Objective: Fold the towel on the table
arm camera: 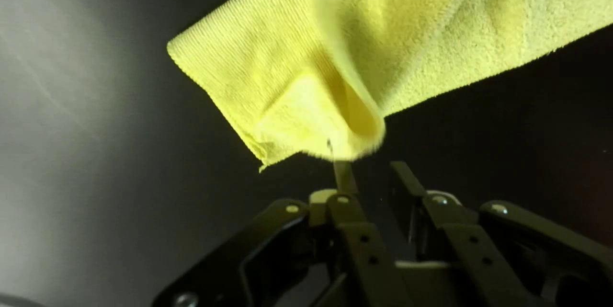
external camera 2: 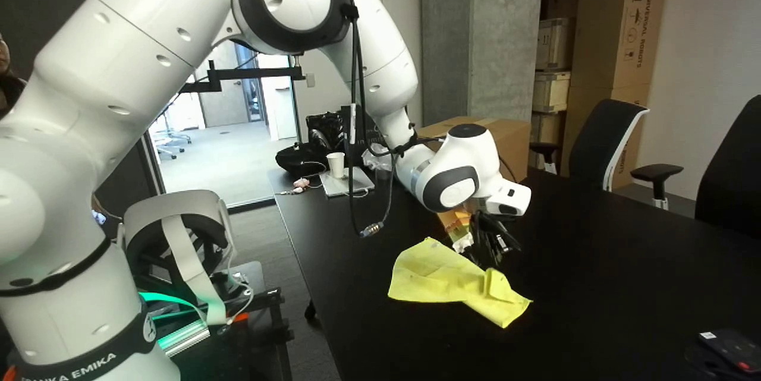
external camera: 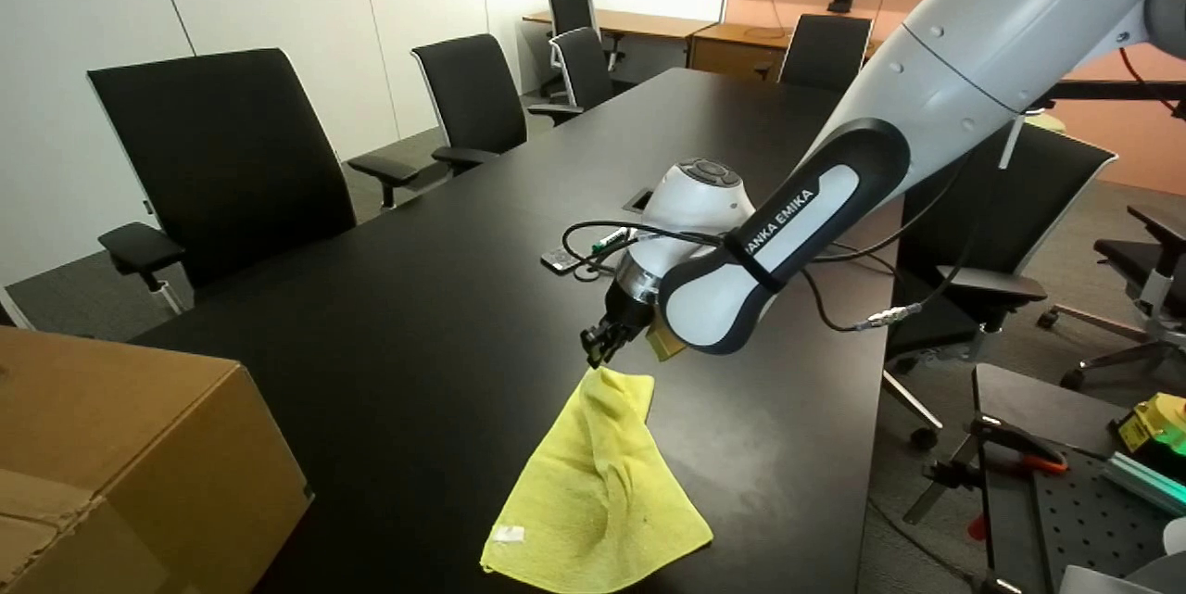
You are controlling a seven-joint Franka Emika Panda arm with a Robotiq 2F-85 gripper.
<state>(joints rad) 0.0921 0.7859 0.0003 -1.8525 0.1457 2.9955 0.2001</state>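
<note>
Gripper (arm camera: 369, 165): nearest the lens in the wrist view; its fingers (arm camera: 345, 177) stand a little apart, dark table (arm camera: 119, 192) showing between them, gripping nothing.
Towel (arm camera: 407, 34): lying on that table just beyond the fingertips, its near end curled into a hollow loop (arm camera: 373, 134); whether a finger touches the loop cannot be told.
Loop: may slump or spring open, since the towel looks limp and nothing visibly pins it.
Loose corner (arm camera: 262, 151): poking out near the fingertips; pressed down as it lies, it could leave a crooked fold.
Table: smooth, matte black and probably slick, so a finger brushing the towel might drag the whole piece.
Towel cloth: yellow, fuzzy in places, finely ribbed in others, creased, with a small white tag (external camera: 508, 535) at the end away from the gripper.
Cardboard box (external camera: 204, 483): brown, flat-sided, well apart from the gripper.
</note>
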